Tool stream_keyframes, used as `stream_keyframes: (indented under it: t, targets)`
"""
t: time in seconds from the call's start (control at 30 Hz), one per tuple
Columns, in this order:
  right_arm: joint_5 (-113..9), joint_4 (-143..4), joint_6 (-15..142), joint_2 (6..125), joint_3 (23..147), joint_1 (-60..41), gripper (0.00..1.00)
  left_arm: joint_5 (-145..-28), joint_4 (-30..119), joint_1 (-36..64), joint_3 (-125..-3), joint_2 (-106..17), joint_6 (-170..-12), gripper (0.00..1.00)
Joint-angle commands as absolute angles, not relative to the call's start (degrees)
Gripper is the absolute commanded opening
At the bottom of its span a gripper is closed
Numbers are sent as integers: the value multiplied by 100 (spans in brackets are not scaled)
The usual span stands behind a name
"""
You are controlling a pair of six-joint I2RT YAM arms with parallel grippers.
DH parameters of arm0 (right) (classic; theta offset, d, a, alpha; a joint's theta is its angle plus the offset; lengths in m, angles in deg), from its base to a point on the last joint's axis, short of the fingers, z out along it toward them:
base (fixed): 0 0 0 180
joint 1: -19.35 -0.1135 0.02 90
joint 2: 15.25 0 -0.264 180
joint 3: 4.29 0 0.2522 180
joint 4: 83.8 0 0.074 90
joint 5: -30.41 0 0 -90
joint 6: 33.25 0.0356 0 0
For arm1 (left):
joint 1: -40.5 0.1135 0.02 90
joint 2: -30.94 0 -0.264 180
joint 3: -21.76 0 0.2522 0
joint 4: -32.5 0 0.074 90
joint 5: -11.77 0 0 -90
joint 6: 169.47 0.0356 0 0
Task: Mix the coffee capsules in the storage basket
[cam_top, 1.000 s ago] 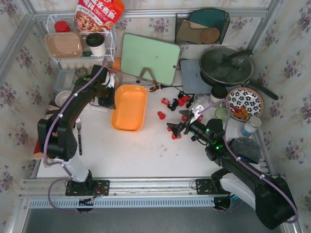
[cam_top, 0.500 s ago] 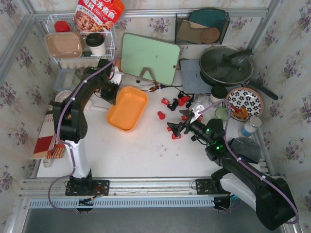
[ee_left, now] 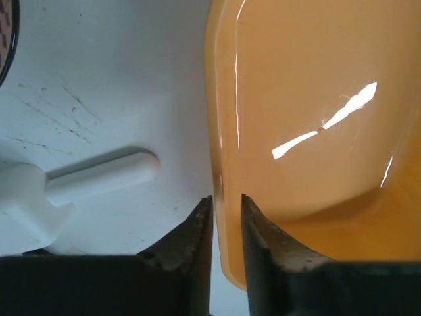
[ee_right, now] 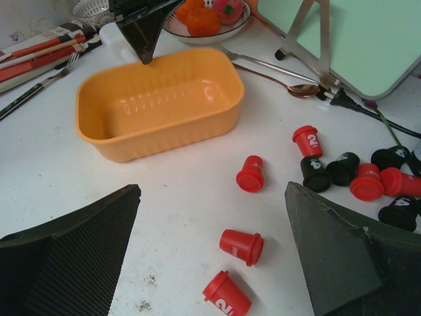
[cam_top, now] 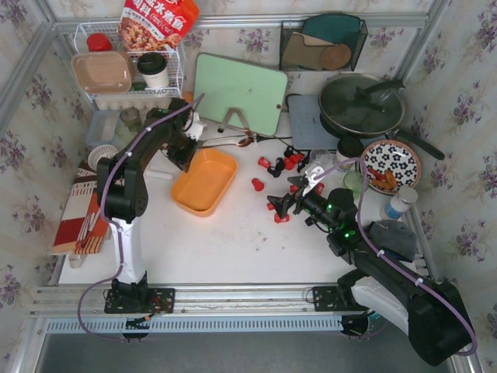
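Beside the storage basket (ee_right: 164,135), red coffee capsules (ee_right: 307,141) read 2, black 4.

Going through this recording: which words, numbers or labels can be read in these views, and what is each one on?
"2": on the standing red capsule and on the lying red capsule at the bottom edge of the right wrist view.
"4": on the black capsule next to the standing red one.
Snack bag: Chinese characters, too blurred to read.
Nothing else is legible.
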State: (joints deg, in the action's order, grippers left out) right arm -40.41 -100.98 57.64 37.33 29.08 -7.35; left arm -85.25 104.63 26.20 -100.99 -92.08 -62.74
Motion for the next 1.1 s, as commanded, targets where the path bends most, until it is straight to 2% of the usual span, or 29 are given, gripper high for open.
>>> stream_keyframes:
  t: [0.0,0.03,0.13,0.2,0.5,0.7,0.93,1.07]
  targets:
    - [-4281,-10124,5694,3764,2968,-757,100,-8333,10202,2595,-10102,-9113,-6591,31]
    - [-4307,-10118,5686,3785,2968,-763,100,-8331,10086,2592,-10096,-9070,-6677,35]
    - [-4436,-10068,5680,3851,2992,-763,100,-8310,9826,2594,-9980,-8853,-6960,61]
    - [-4651,-9994,5675,3918,3024,-774,100,-8251,9566,2581,-9779,-8579,-7127,68]
    - [-5758,-9689,5805,4528,3211,-828,99,-7947,7901,2452,-7783,-6190,-8302,70]
    - [-5940,-9188,5783,5148,3614,-1013,95,-8118,6929,2152,-6002,-4562,-8986,71]
    - [-6391,-8367,5776,5916,4145,-1553,92,-7641,7322,2020,-5552,-3490,-8873,73]
    - [-6759,-7927,5881,6281,4454,-1777,89,-7436,6750,2021,-4937,-2956,-8906,74]
